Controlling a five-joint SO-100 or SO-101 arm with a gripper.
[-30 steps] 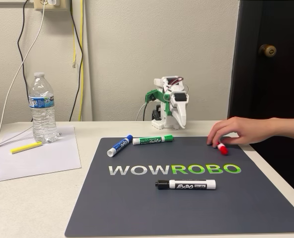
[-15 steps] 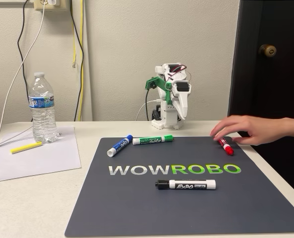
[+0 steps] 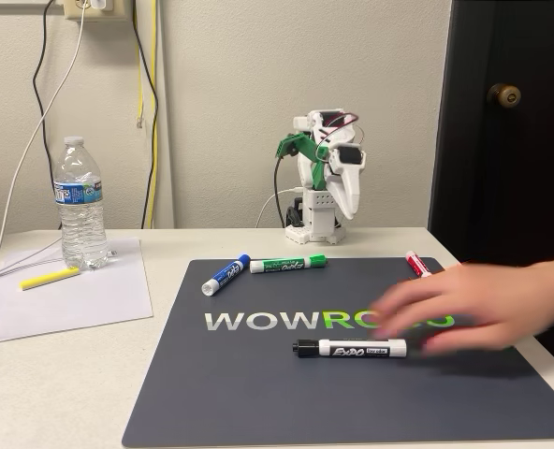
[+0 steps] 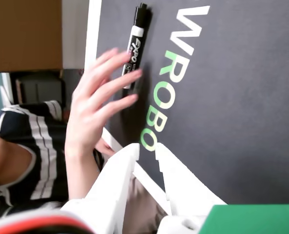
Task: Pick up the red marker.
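Note:
The red marker [image 3: 415,264], with a red cap and white barrel, lies near the back right corner of the dark mat [image 3: 258,393] in the fixed view. My gripper [image 3: 348,208] hangs raised at the back of the table, well left of that marker and apart from it. In the wrist view my gripper [image 4: 146,148] has its white fingers [image 4: 119,180] a narrow gap apart with nothing between them. A person's hand [image 3: 473,311], blurred by motion, reaches over the mat's right side.
A black-capped Expo marker [image 3: 352,348] lies at the mat's front, under the hand [image 4: 98,100] in the wrist view. A green marker [image 3: 288,265] and a blue marker [image 3: 225,274] lie at the back left. A water bottle [image 3: 80,201], a yellow highlighter [image 3: 50,278] and paper [image 3: 71,309] are on the left.
The hand let go of the red marker and swept forward and left toward the black marker. My arm lifted the gripper higher.

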